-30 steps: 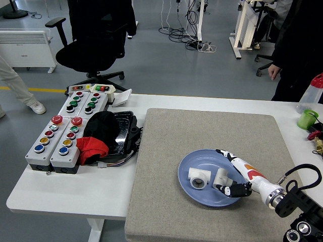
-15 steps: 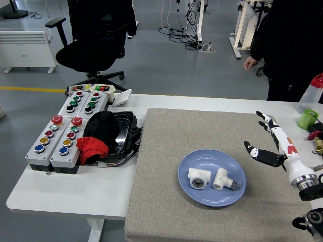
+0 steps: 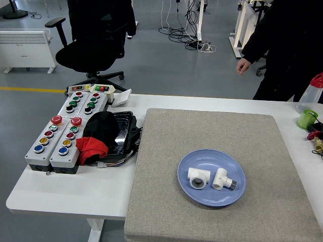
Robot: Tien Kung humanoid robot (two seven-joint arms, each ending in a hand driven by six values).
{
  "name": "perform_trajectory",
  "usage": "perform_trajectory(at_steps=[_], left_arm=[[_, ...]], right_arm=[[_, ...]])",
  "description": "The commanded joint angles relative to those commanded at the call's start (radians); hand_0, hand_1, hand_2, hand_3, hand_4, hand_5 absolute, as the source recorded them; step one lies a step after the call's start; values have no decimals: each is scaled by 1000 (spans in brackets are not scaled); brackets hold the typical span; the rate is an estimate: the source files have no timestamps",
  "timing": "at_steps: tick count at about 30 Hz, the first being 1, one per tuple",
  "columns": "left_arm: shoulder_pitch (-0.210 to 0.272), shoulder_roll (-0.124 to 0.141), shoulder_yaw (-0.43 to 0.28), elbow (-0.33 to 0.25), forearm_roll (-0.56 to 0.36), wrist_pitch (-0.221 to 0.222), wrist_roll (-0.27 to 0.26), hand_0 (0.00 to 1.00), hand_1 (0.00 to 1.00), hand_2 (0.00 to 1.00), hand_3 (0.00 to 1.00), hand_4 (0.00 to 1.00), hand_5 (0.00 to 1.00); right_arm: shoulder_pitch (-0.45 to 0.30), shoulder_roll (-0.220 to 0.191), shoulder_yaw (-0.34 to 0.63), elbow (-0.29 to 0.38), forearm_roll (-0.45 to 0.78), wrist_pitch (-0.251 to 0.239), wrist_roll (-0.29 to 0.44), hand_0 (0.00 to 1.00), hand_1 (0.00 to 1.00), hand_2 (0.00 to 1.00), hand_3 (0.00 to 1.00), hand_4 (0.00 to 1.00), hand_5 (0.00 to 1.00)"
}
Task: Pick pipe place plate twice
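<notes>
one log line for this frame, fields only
pipe fittings: two, on blue plate | hands: not in view | person: far right

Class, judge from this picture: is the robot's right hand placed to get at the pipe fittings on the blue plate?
Probably not as things stand: neither robot hand is in view. Yet both pipe fittings lie uncovered on the blue plate, with bare grey mat to the right, so nothing blocks an approach.

No legible text anywhere

A person (image 3: 282, 45) in dark clothing with long sleeves
</notes>
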Motion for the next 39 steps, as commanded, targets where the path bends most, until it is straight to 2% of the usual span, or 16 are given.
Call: perform_trajectory(at_steps=[2, 7, 8, 9, 17, 39], left_arm=[[2, -1, -2, 0, 4, -1, 0, 655, 623, 635, 570, 407, 998], [5, -2, -11, 0, 16, -2, 0, 655, 623, 635, 570, 407, 998], [5, -2, -12, 0, 17, -2, 0, 655, 623, 635, 569, 405, 998], [7, -2, -13, 1, 19, -3, 0, 655, 623, 635, 569, 405, 998], [3, 0, -8, 2, 9, 0, -2, 655, 623, 635, 570, 405, 998], [-9, 1, 2, 4, -4, 2, -6, 655, 623, 635, 569, 406, 998]], right_arm=[[-15, 3, 34, 1, 85, 21, -21, 731, 722, 794, 752, 445, 398], [-53, 1, 65, 7, 280, 64, -61, 731, 722, 794, 752, 445, 398], [-56, 1, 66, 7, 300, 67, -63, 695, 703, 782, 746, 455, 445], [-65, 2, 70, 9, 310, 74, -66, 695, 703, 782, 746, 455, 445], [-105, 16, 81, 7, 302, 80, -67, 708, 707, 781, 743, 457, 455], [-115, 27, 101, 4, 282, 69, -64, 731, 708, 778, 737, 458, 463]])
